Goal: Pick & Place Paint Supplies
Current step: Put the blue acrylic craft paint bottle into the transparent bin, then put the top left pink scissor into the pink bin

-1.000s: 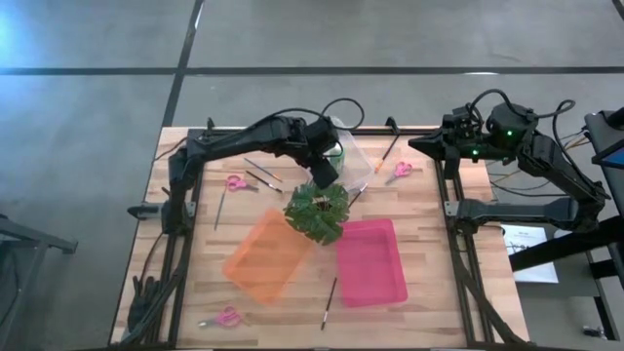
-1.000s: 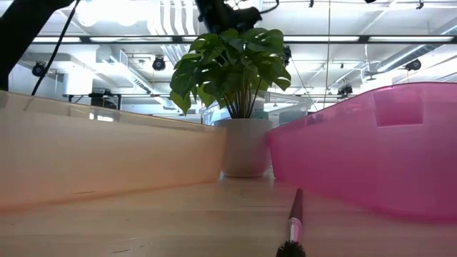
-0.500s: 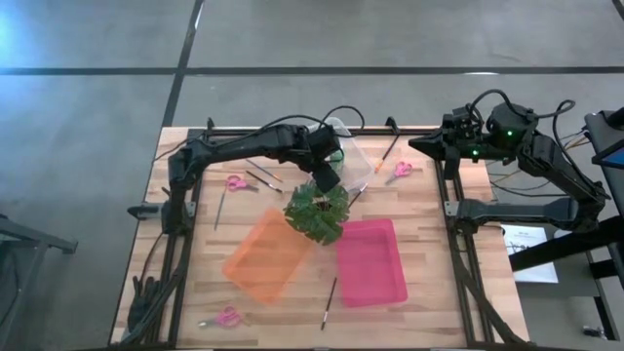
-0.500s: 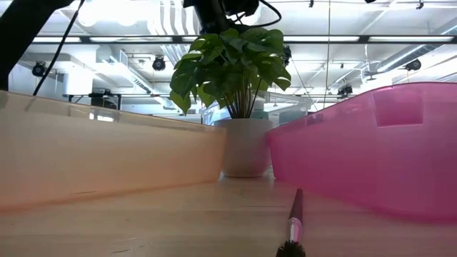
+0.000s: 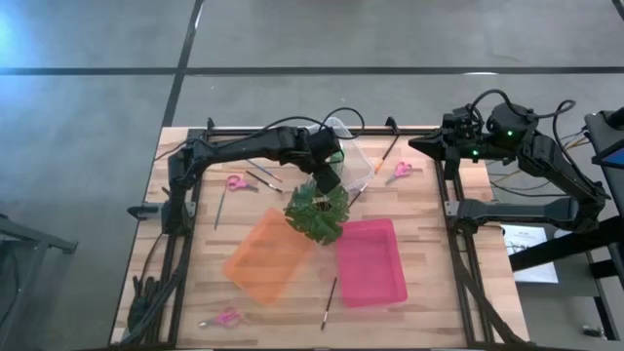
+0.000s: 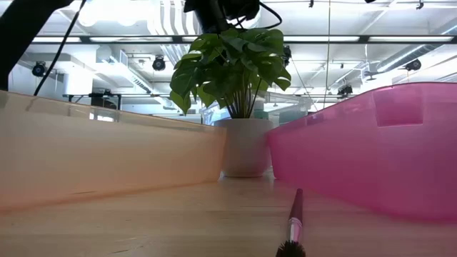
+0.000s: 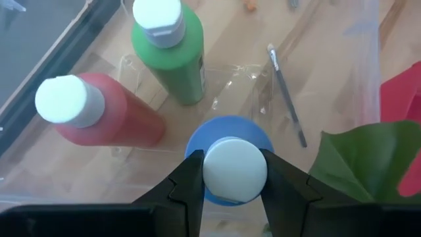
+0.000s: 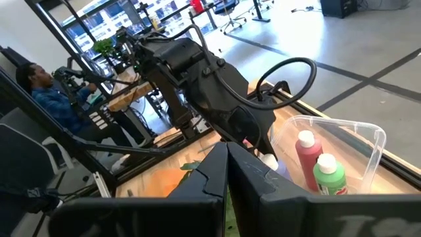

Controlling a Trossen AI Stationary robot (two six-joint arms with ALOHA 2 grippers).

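My left gripper [image 5: 327,180] hangs over the clear tray [image 5: 356,156] at the table's far middle, shut on a blue paint bottle [image 7: 227,130]. A green bottle [image 7: 171,56] and a maroon bottle [image 7: 99,115] stand in that tray just beyond it. A thin paintbrush [image 7: 286,92] lies on the wood beside the tray. My right gripper [image 8: 227,178] is shut on nothing and is held high at the table's far right. My left gripper pinches the blue bottle's white cap [image 7: 235,172] between its two fingers [image 7: 191,181], one on either side of the cap. The fingers slant steeply down from above. The bottle hangs upright below them inside the clear tray; whether its base touches the tray floor is hidden.
The leafy plant [image 5: 317,210] stands right beside my left gripper, toward the near edge. An orange tray [image 5: 268,255] and a pink tray [image 5: 370,258] lie nearer. Pink scissors [image 5: 235,181] [image 5: 400,171] [image 5: 226,316] and brushes [image 5: 330,302] [image 5: 219,208] lie scattered on the wood.
My left gripper has sunk toward the clear tray with the blue bottle still upright in its hold.
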